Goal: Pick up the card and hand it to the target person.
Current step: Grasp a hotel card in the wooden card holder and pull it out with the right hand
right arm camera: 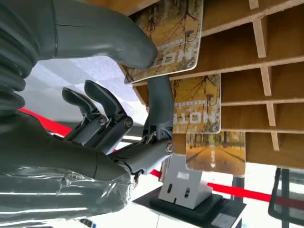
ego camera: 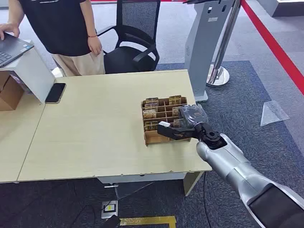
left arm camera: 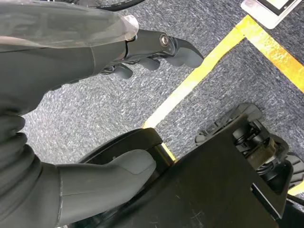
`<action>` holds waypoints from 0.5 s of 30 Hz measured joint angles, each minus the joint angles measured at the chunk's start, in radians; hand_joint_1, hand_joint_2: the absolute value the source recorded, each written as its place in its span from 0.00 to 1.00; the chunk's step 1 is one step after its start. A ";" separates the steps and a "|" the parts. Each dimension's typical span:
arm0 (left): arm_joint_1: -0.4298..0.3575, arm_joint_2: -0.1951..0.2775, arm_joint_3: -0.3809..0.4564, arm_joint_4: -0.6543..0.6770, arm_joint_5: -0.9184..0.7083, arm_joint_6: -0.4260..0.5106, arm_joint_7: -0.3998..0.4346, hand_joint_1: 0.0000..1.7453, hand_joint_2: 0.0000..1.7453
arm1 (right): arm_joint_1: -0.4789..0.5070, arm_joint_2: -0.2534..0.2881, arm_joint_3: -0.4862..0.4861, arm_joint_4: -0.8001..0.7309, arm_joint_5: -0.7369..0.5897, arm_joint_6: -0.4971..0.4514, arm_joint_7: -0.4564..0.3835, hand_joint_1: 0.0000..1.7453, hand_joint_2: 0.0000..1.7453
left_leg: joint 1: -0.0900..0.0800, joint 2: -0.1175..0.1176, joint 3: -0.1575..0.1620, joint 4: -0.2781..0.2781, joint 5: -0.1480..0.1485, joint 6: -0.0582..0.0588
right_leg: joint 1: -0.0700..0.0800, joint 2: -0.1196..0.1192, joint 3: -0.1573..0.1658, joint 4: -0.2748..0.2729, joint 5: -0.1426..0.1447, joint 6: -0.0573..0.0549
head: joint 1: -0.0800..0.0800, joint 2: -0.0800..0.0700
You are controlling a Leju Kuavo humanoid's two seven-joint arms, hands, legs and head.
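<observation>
Pinching a card (right arm camera: 165, 40) between thumb and finger: right hand (right arm camera: 118, 118) fingers (right arm camera: 159, 102), other fingers curled back, at the wooden rack (ego camera: 163, 118) on the worktop (ego camera: 104, 123). Hanging over carpet, holding nothing: left hand (left arm camera: 107, 52), fingers loosely apart. Standing behind the worktop: person (ego camera: 64, 33).

1. A light wood table (ego camera: 97, 128) stands on grey carpet
2. A black phone (ego camera: 55, 92) lies near the table's far left corner, beside a tilted white stand (ego camera: 34, 71) bearing a laptop (ego camera: 11, 48)
3. A black office chair (ego camera: 130, 40) stands behind the table
4. A red floor stripe (ego camera: 276, 47) runs diagonally at right
5. A grey kiosk (ego camera: 206, 38) stands beyond the table's right end
</observation>
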 joint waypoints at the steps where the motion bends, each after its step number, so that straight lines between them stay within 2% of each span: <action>1: 0.000 0.000 0.000 0.000 0.000 0.000 0.000 0.00 1.00 | -0.001 0.000 0.000 0.000 0.000 0.001 0.001 0.91 1.00 | 0.000 0.000 0.000 0.000 0.000 0.000 | 0.000 0.000 0.000 0.000 0.000 0.000 | 0.000 0.000; 15: 0.001 0.001 0.000 0.000 0.000 -0.006 0.000 0.00 1.00 | -0.009 0.002 0.008 -0.017 0.005 0.023 0.025 0.95 1.00 | 0.000 0.000 -0.001 0.001 0.001 0.001 | 0.000 0.000 0.000 0.000 0.001 0.001 | 0.000 0.000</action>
